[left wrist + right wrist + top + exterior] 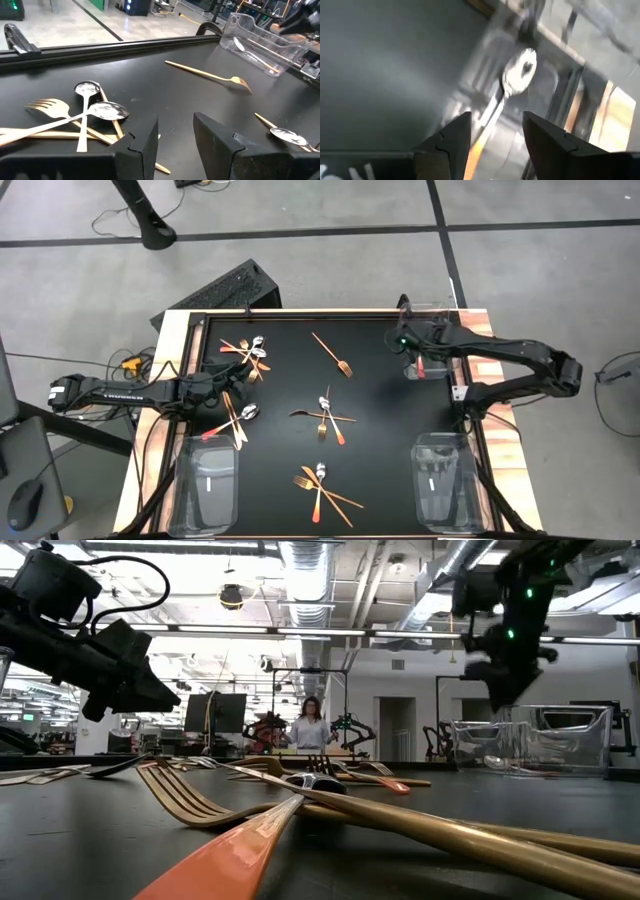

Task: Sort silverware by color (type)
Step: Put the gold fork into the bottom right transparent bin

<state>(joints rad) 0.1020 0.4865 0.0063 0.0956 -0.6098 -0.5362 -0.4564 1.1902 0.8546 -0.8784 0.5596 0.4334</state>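
Observation:
Silverware lies scattered on the black table: a far-left pile [248, 355], a lone gold fork [333, 355], a middle cluster [325, 415] and a near cluster [320, 485]. My left gripper [232, 372] is open and hovers beside the far-left pile. Its wrist view shows silver spoons [106, 110] and a gold fork [47, 106] just ahead of the fingers [175, 135]. My right gripper [410, 345] is open above the far-right clear bin [432, 310]. A silver spoon with a red-orange handle [519, 67] lies in that bin, below the gripper [495, 135].
Two more clear bins stand at the near edge, one left [205, 480] and one right [440, 480]. A raised rim [125, 45] runs along the table's far side. In the low view a person [312, 725] stands far behind the table.

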